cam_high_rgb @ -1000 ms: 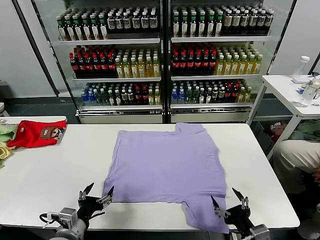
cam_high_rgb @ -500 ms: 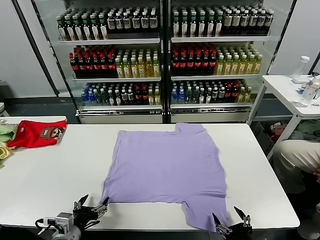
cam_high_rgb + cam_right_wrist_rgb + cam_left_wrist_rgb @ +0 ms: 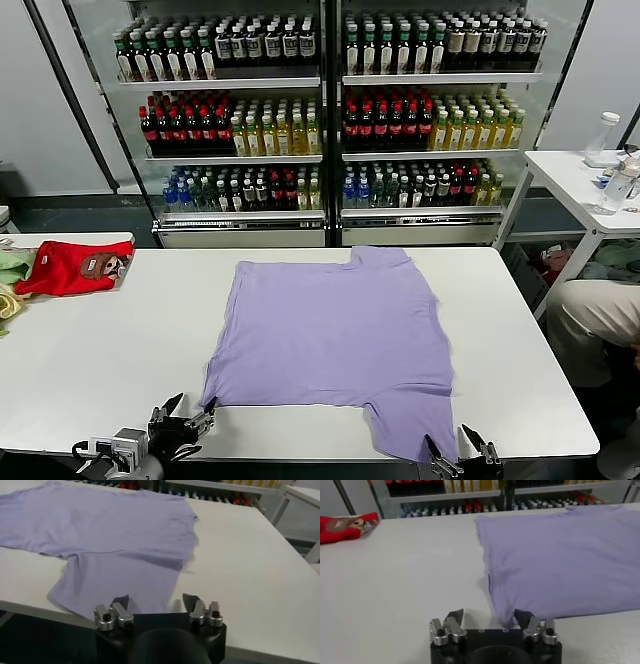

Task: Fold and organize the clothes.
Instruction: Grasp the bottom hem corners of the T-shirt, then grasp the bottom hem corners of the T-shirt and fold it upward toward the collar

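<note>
The lavender T-shirt [image 3: 330, 330] lies spread flat on the white table [image 3: 90, 350], with no print showing. My left gripper [image 3: 190, 408] sits low at the table's near edge, at the shirt's near left corner. In the left wrist view that corner [image 3: 507, 615] lies between the parted fingers of the left gripper [image 3: 488, 619], close to one of them. My right gripper [image 3: 448, 445] is at the near edge by the shirt's sleeve [image 3: 115, 595]. The right gripper [image 3: 155, 602] has its fingers apart, straddling the sleeve's edge.
A red garment [image 3: 70, 268] with a brown print lies at the table's far left, beside green and yellow garments [image 3: 10, 265]. Glass-door coolers [image 3: 330, 120] full of bottles stand behind the table. A small white side table [image 3: 580, 180] and a seated person [image 3: 590, 320] are on the right.
Both grippers have dropped lower toward the table's near edge. Their fingers stand closer together than before. The shirt has not moved.
</note>
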Controlling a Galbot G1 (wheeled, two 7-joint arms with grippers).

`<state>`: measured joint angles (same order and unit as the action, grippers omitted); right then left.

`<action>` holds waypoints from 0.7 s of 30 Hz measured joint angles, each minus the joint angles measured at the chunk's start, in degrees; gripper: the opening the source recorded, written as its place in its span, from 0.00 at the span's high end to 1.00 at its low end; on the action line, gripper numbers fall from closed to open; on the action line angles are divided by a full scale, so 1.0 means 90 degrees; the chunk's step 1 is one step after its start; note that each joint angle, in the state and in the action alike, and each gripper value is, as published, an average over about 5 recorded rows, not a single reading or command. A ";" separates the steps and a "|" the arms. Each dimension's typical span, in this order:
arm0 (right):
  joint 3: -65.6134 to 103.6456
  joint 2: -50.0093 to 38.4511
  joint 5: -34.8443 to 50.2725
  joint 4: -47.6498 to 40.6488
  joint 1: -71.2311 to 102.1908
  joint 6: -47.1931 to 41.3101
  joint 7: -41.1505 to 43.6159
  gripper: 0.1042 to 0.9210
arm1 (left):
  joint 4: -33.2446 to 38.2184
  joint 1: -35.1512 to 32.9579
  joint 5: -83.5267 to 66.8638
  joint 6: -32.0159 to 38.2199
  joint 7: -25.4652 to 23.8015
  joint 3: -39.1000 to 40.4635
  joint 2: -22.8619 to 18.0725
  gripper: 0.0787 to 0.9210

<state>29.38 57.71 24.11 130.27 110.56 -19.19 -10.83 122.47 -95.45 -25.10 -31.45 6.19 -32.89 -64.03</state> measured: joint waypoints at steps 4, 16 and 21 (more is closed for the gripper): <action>0.0006 0.0006 0.0080 -0.0016 -0.0003 -0.0005 0.0024 0.67 | 0.0019 -0.0019 0.0003 -0.0001 -0.0029 0.0018 -0.0005 0.57; 0.0361 -0.0072 0.0394 0.0265 0.0177 -0.0054 0.0246 0.99 | 0.0148 -0.0159 0.0018 0.0064 -0.0106 0.0010 0.0018 0.96; 0.0655 -0.0105 0.0448 0.0581 0.0428 -0.0050 0.0349 0.99 | 0.0358 -0.0358 0.0014 0.0109 -0.0056 -0.0070 0.0084 0.98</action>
<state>35.27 56.77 28.14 135.50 114.41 -19.64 -7.69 125.69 -98.67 -24.98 -30.47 5.69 -33.52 -63.27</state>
